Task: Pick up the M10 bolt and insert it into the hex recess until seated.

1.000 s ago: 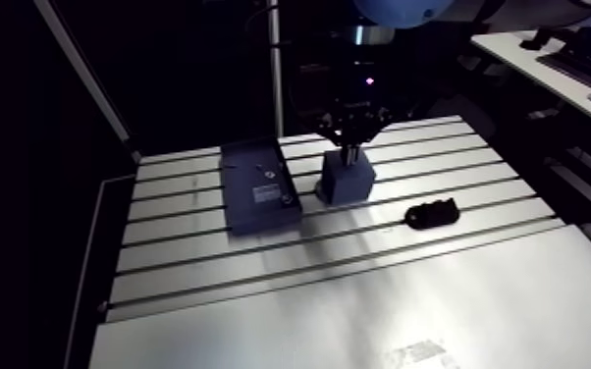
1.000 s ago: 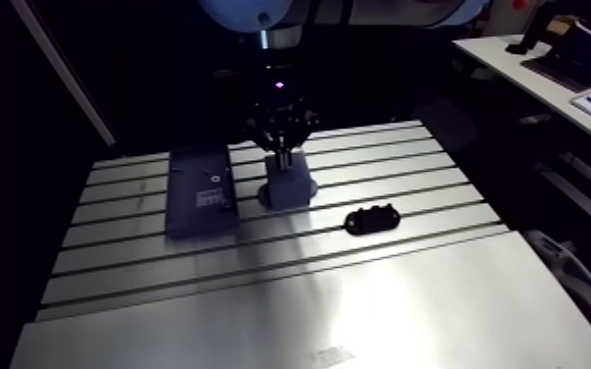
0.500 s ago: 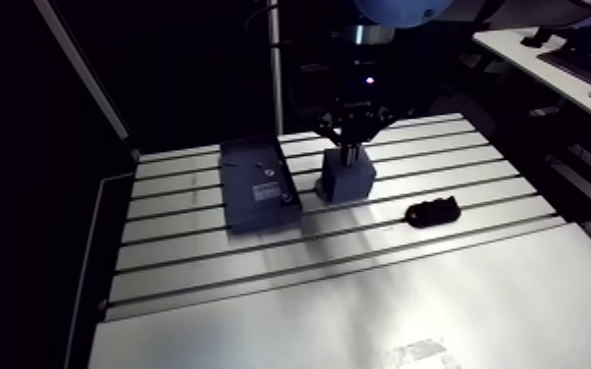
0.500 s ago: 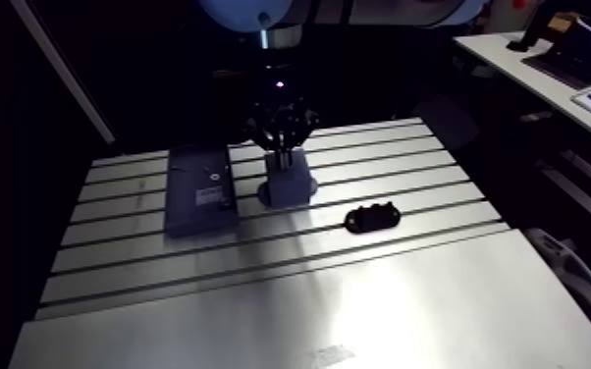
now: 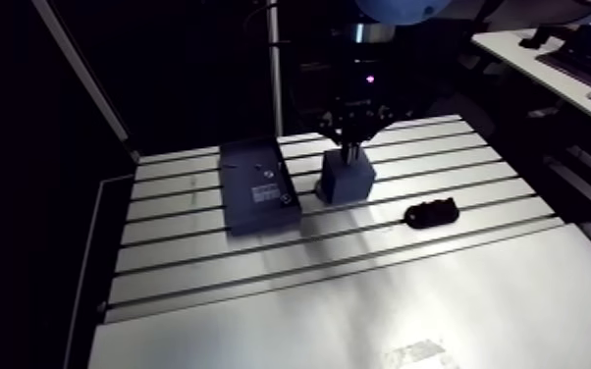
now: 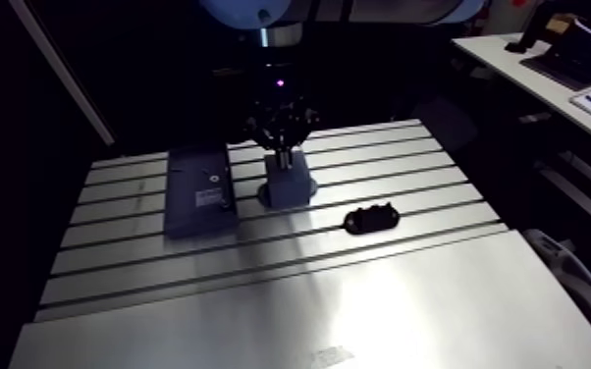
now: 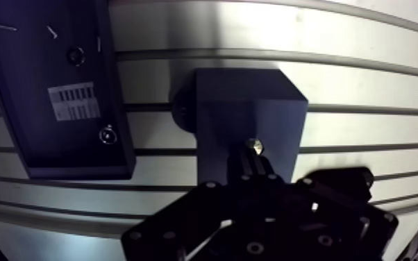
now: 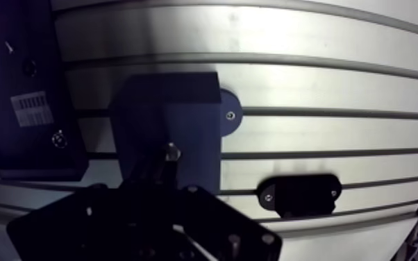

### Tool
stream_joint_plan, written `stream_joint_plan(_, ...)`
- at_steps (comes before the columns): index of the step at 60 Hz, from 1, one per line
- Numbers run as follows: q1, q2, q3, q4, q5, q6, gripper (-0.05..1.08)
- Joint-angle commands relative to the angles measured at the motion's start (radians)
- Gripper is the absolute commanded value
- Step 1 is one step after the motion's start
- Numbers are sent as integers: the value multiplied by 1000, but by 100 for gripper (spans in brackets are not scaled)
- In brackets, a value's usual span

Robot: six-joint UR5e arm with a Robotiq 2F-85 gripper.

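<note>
Hand (image 7: 253,155) on bolt (image 7: 254,145), clear only wrist-side

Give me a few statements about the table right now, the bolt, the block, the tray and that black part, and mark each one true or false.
1. The gripper is over the dark block. True.
2. The M10 bolt lies loose on the table beside the tray. False: it sits at the gripper's fingertips, over the block.
3. The flat dark tray carries a pale label. True.
4. The black oblong part rests on top of the block. False: it lies on the table, apart from the block.
</note>
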Motion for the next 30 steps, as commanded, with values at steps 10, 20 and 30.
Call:
stream_joint_plan(10,2,-47,-7,43,0,-1,108)
stream_joint_plan(20,5,-63,-13,46,2,-11,40)
stream_joint_plan(30,5,-87,-29,78,-9,-11,0)
